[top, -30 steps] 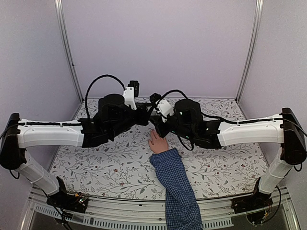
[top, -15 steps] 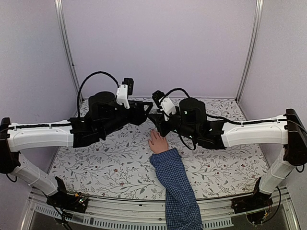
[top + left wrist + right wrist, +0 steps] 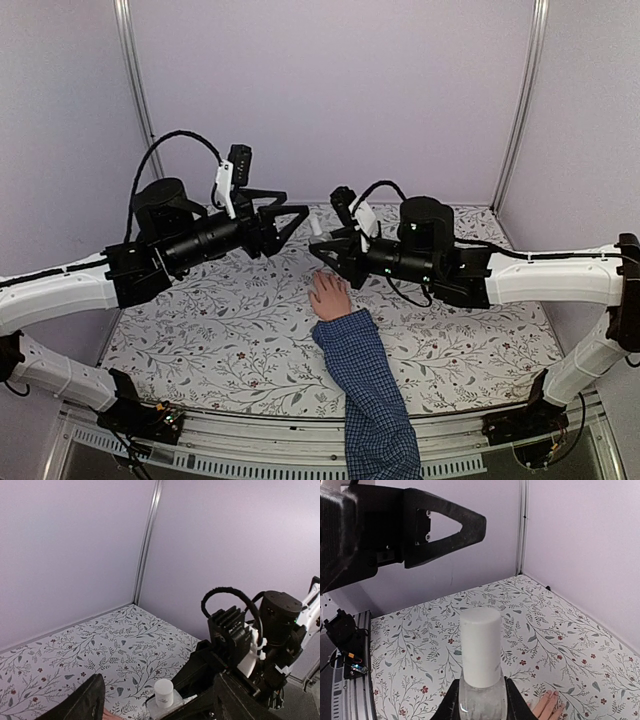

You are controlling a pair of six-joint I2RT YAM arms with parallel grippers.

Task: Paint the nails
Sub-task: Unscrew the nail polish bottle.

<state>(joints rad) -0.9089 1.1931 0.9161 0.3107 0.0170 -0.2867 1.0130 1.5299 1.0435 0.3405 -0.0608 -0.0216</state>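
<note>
A small pale hand (image 3: 328, 297) lies on the floral table, ending a blue checked sleeve (image 3: 368, 385). Its fingertip nails (image 3: 550, 693) show at the bottom of the right wrist view. My right gripper (image 3: 322, 248) is shut on a clear nail polish bottle (image 3: 481, 700) with a white cap (image 3: 480, 647), held upright just beyond the hand. My left gripper (image 3: 290, 225) hangs open to the left of the bottle, apart from it, with nothing between its fingers (image 3: 85, 700). In the left wrist view the bottle (image 3: 164, 695) sits low between the fingers.
The floral tablecloth (image 3: 220, 330) covers the table. Lilac walls with metal corner posts (image 3: 140, 110) close in the back and sides. Both arms reach over the middle of the table, and the left gripper (image 3: 445, 527) looms over the bottle in the right wrist view.
My left gripper has opened and drawn back up and to the left, away from the bottle. The right gripper has shifted slightly right, still holding the bottle. The hand has not moved.
</note>
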